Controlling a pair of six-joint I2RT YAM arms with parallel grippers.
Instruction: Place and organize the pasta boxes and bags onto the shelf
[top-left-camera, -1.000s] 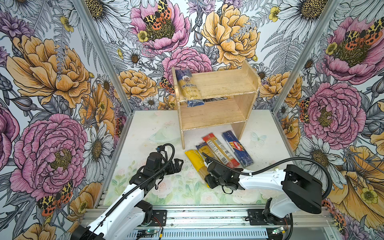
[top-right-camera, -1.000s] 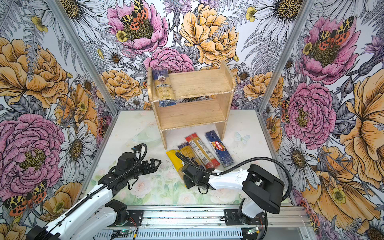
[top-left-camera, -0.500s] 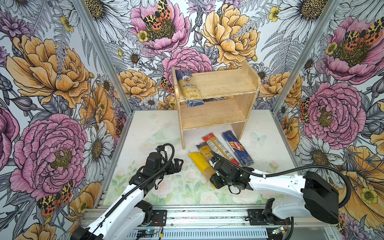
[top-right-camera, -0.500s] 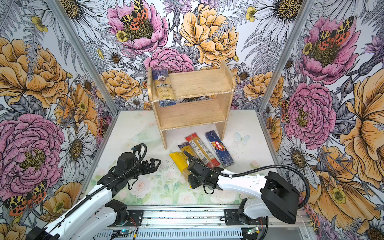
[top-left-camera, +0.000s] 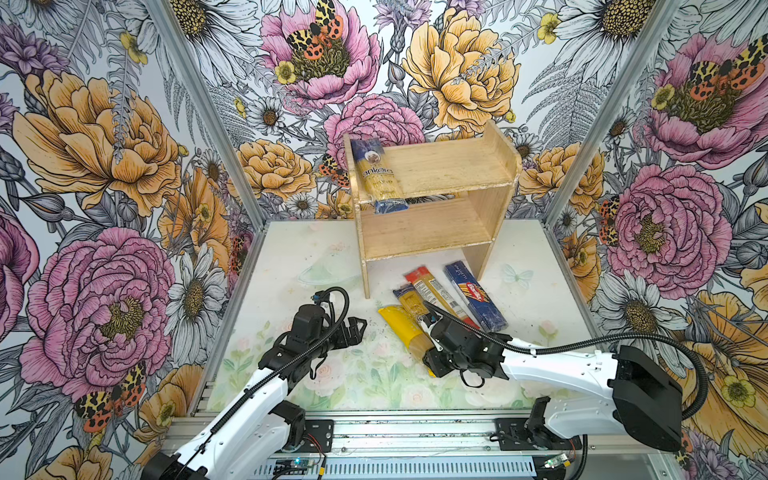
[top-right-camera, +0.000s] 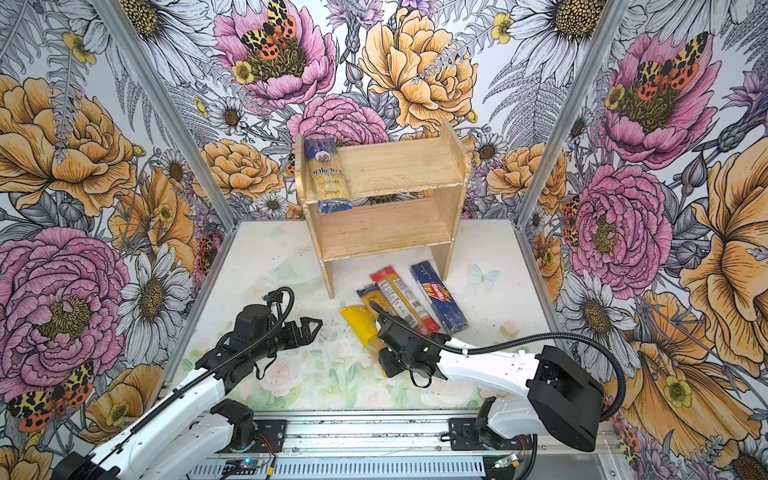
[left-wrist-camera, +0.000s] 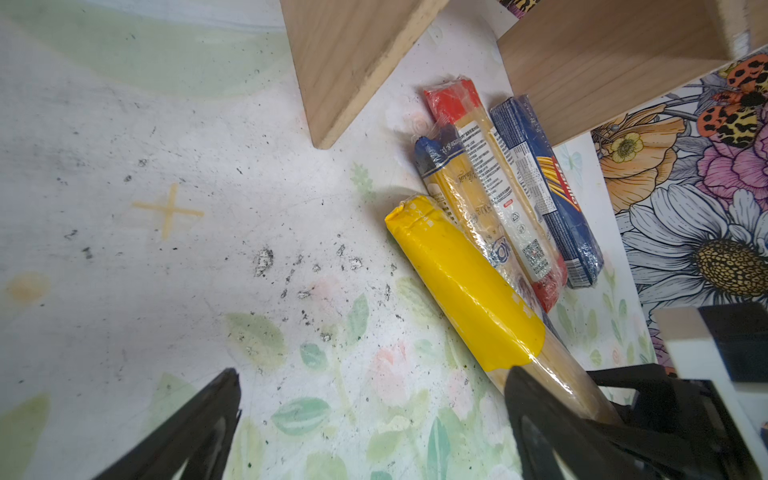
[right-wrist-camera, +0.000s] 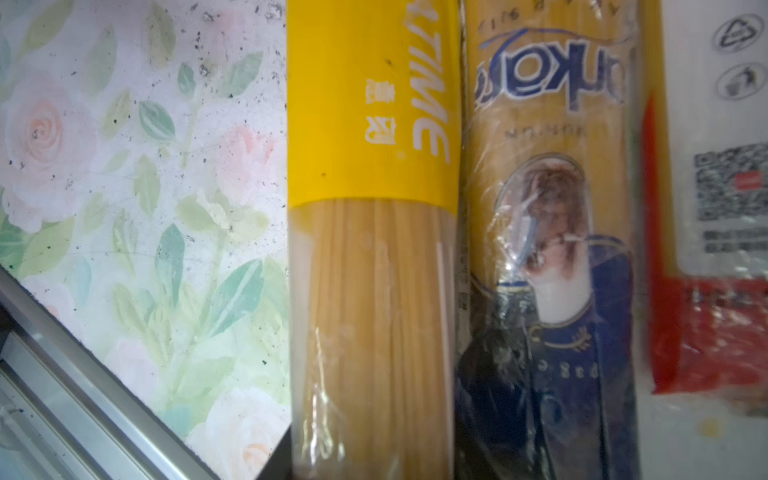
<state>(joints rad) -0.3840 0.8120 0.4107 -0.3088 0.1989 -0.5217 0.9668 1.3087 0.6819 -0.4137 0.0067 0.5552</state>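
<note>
We see the shelf (top-left-camera: 436, 245) standing upright at the back of the table (top-left-camera: 291, 266). One pack lies on it: the ankara bag (top-left-camera: 376, 176) rests on the top tier at the left end, beside the side panel. It runs front to back, and its blue end hangs over the front edge.

Four more packs lie on the table just in front of the shelf, side by side and all slanting the same way. From left to right they are the yellow bag (top-left-camera: 399, 326), the thin blue-ended bag (top-left-camera: 409, 301), the red pack (top-left-camera: 432, 286) and the Barilla pack (top-left-camera: 473, 297). The yellow bag sits closest to the robot. The right wrist view shows it pressed along the thin blue-ended bag.

The right gripper (top-left-camera: 430, 359) is down over the near, clear end of the yellow bag, where the bare spaghetti shows. Its jaws look clenched on that end (the fingertips are hidden under the wrist in both top views, but in the left wrist view the bag runs straight into the black fingers). We cannot tell whether that end is off the table.

The left gripper (top-left-camera: 359, 328) hovers low over bare table, left of the yellow bag and well apart from it. Its jaws are spread wide and grasp nothing, and they point toward the packs.
</note>
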